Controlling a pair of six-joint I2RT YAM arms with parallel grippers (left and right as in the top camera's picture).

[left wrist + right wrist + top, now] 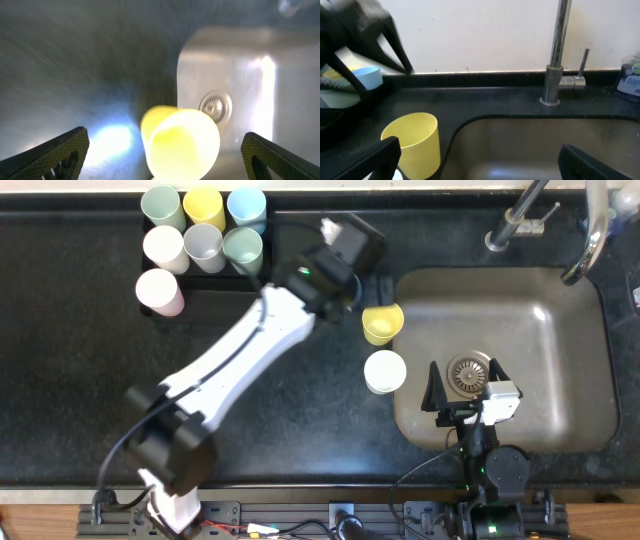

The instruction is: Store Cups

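The left gripper (165, 135) hangs over the counter (300, 410) at the left rim of the steel sink (560, 330). Its fingers are spread wide, and a yellow cup (180, 145) stands upright below and between them, touching neither. A white cup (385, 371) stands just nearer on that rim, and six more cups fill a black rack (222, 276) at the far left, with a pale pink cup (160, 292) just beside its near side. The right gripper (462, 388) hangs well above the sink near the drain (468, 372), fingers spread apart.
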